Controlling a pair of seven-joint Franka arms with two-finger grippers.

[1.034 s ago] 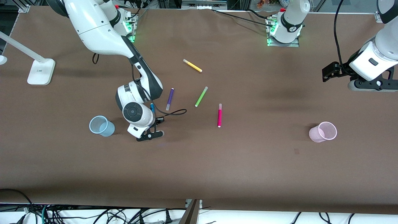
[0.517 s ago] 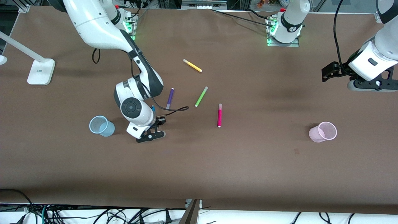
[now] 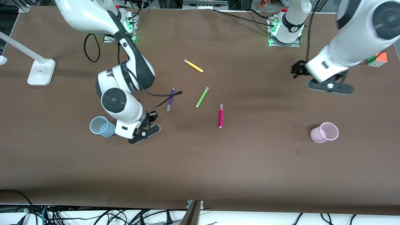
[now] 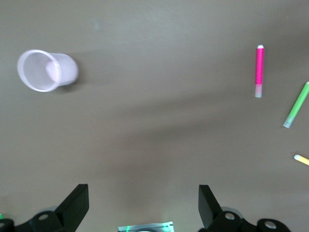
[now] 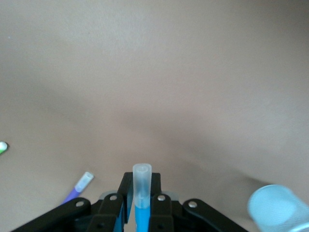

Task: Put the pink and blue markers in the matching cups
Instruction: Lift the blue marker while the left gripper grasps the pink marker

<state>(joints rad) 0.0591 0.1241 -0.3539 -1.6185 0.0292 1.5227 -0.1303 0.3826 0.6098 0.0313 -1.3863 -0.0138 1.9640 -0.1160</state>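
Right gripper (image 5: 141, 212) holds the blue marker (image 5: 142, 193) between its fingers, clear cap outward, the shaft running in line with the hand so that it can go into a cup end first. In the front view this gripper (image 3: 142, 125) is in the air just beside the blue cup (image 3: 101, 126), on the side toward the left arm's end of the table; the marker itself is hidden there by the wrist. The cup stands upright and nothing shows in it (its rim (image 5: 279, 208) shows at the edge of the right wrist view), so the drop is judged not yet made; a short sideways carry over the rim is what remains.

Left gripper (image 3: 328, 86) hangs over bare table toward the left arm's end, jaws spread wide and holding nothing, as the left wrist view confirms (image 4: 142, 205). The pink marker (image 3: 220, 116) lies flat mid-table, well apart from the pink cup (image 3: 325, 132), which stands upright nearer the front camera than this gripper.

Purple marker (image 3: 170, 99), green marker (image 3: 202, 97) and yellow marker (image 3: 193, 66) lie flat on the table, not required. The purple one lies close to the right arm's cable, which could drag it.
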